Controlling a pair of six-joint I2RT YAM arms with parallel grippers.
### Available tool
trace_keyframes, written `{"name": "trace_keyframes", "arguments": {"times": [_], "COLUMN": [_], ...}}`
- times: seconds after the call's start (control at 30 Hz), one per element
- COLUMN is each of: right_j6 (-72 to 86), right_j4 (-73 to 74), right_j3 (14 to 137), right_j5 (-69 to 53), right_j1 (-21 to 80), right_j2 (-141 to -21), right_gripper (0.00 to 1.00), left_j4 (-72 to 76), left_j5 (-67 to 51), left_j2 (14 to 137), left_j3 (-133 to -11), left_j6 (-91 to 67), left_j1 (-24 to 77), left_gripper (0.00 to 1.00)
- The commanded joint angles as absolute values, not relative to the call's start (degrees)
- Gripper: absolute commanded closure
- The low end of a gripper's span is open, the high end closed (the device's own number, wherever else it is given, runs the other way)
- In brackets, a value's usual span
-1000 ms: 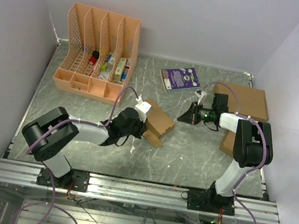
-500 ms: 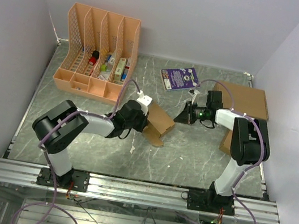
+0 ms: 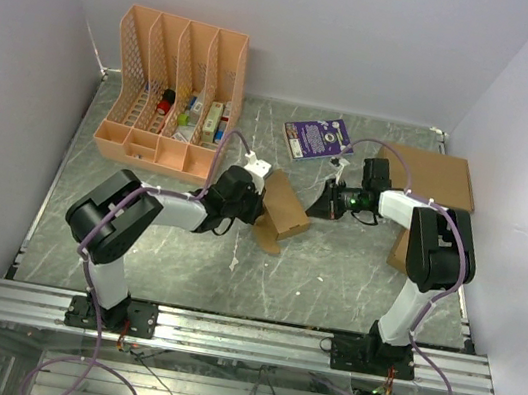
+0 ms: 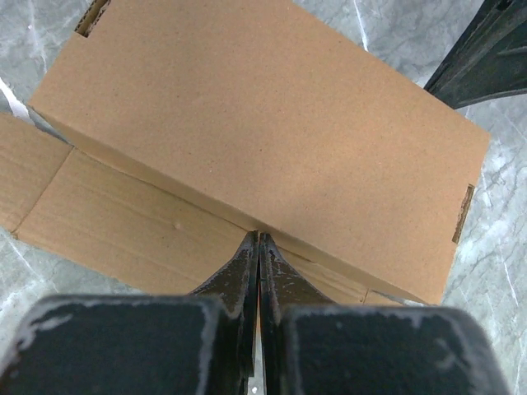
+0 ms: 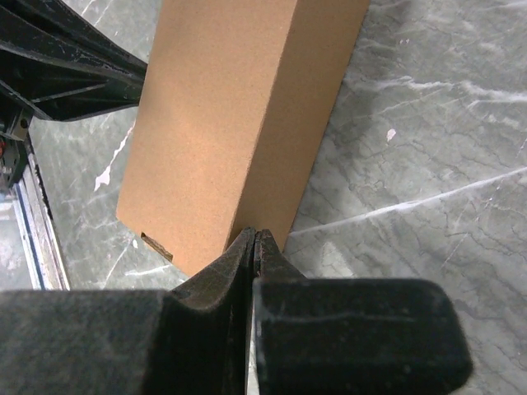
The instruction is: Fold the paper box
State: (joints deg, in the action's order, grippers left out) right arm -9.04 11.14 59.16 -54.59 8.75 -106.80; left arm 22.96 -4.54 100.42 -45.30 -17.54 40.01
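Observation:
The paper box [image 3: 284, 213] is a slim brown carton lying on the grey marble table between my two arms. In the left wrist view its broad face [image 4: 263, 123] fills the frame, and a flat flap [image 4: 123, 218] lies beside it on the table. My left gripper [image 4: 259, 240] is shut, its tips pressed against the crease where the flap meets the box body. My right gripper [image 5: 256, 236] is also shut with nothing in it, its tips touching the box's near lower edge [image 5: 239, 123]. From above, the left gripper [image 3: 261, 203] and the right gripper [image 3: 315, 207] flank the box.
An orange file organiser [image 3: 175, 91] with small items stands at the back left. A purple booklet [image 3: 319, 138] lies at the back centre. A large flat brown cardboard box [image 3: 435, 177] sits at the back right, and another brown carton [image 3: 400, 251] lies beside the right arm.
My left arm has swung towards the back and pushed against the box, which has turned and now looks narrower from above. The right gripper has edged left towards the box.

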Motion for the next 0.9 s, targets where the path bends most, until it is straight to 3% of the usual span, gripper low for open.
{"name": "trace_keyframes", "arguments": {"times": [0.0, 0.67, 0.87], "right_j6": [-9.3, -8.4, -8.0], "right_j4": [12.0, 8.5, 7.4], "right_j3": [60.6, 58.9, 58.1], "right_j5": [-53.6, -50.2, -51.8], "right_j1": [9.1, 6.3, 5.5], "right_j2": [-107.1, -100.8, -99.6], "right_gripper": [1.0, 0.89, 0.88], "left_j4": [22.4, 26.9, 30.5], "left_j5": [-7.4, -9.7, -10.9], "left_j2": [100.6, 83.7, 78.6], "left_j3": [-47.1, -34.4, -30.6], "left_j6": [-16.8, -14.9, -15.4], "left_j1": [39.3, 39.1, 39.2], "left_gripper": [0.93, 0.91, 0.82]}}
